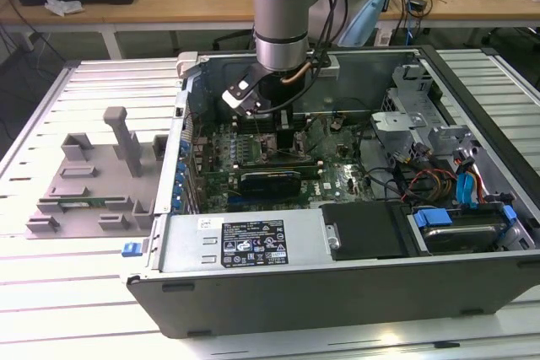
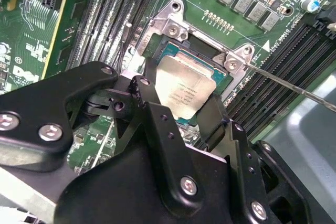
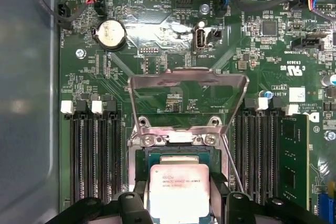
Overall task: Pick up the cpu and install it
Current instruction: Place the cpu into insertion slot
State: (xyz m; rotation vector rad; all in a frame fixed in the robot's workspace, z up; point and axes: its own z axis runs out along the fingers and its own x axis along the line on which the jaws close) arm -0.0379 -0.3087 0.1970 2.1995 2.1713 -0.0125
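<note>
From here, the cpu [image 2: 185,90] shows a shiny silver top with faint dark print and a thin pale rim. The pincer [image 2: 182,100] is matte black, dotted with silver screw heads. The motherboard [image 3: 252,45] is green, and its memory slots [image 3: 94,161] are black with white latches. The arm [image 1: 283,31] is grey with pale blue caps. The tabletop [image 1: 67,292] is white and ribbed.

Robotics lab, slatted metal workbench [image 1: 84,309], opened computer case [image 1: 337,292], cable-strewn desks [image 1: 169,8] behind
</note>
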